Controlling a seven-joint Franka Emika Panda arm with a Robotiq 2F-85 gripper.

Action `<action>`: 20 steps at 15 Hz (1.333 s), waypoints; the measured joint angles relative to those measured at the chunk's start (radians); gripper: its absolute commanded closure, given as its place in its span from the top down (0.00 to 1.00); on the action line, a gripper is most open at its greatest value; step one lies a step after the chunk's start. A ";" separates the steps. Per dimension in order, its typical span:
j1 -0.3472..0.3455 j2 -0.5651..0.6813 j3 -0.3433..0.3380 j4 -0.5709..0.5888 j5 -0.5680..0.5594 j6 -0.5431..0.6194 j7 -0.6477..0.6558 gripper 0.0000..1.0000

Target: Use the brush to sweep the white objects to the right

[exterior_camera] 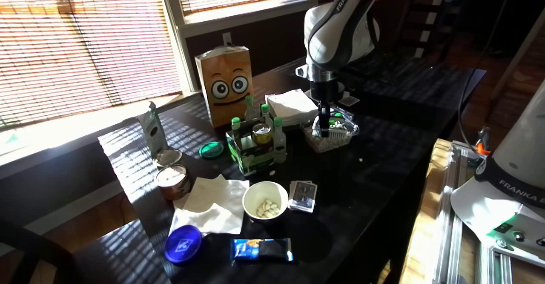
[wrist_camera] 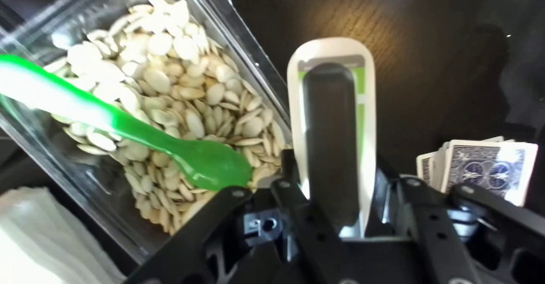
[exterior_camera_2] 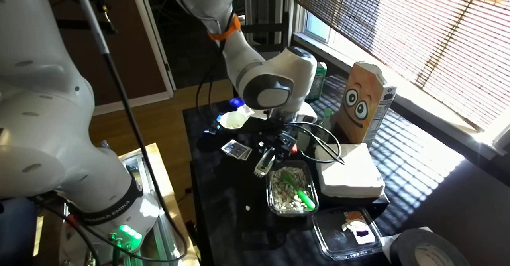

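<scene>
My gripper (wrist_camera: 334, 167) is shut on the brush (wrist_camera: 332, 50), whose white-rimmed body with a dark grip and green stripe lies between the fingers. The gripper (exterior_camera: 324, 128) points down, and the brush (exterior_camera_2: 265, 162) is held beside the clear container (exterior_camera_2: 272, 207) of white seeds (wrist_camera: 159, 79). The brush's bristles (exterior_camera: 336, 133) show pale in front of that container. A loose white seed (exterior_camera_2: 248, 207) lies on the dark table in an exterior view. Loose white seeds also show there, one by the container (exterior_camera: 360, 159) and one by the bottle carrier (exterior_camera: 272, 173).
A green spoon (wrist_camera: 204, 160) lies in the seed container. A card stack (wrist_camera: 489, 164), a white bowl (exterior_camera: 255, 190) with seeds, a bottle carrier (exterior_camera: 251, 164), white napkins (exterior_camera_2: 350, 174), an orange box (exterior_camera: 228, 84) and a clear lid (exterior_camera_2: 330, 250) stand around on the table.
</scene>
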 measured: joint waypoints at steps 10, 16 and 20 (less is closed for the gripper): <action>0.016 -0.001 0.105 -0.069 0.156 0.074 -0.262 0.16; 0.020 0.009 0.098 -0.029 0.187 0.040 -0.213 0.41; 0.021 0.010 0.096 -0.030 0.187 0.040 -0.206 0.16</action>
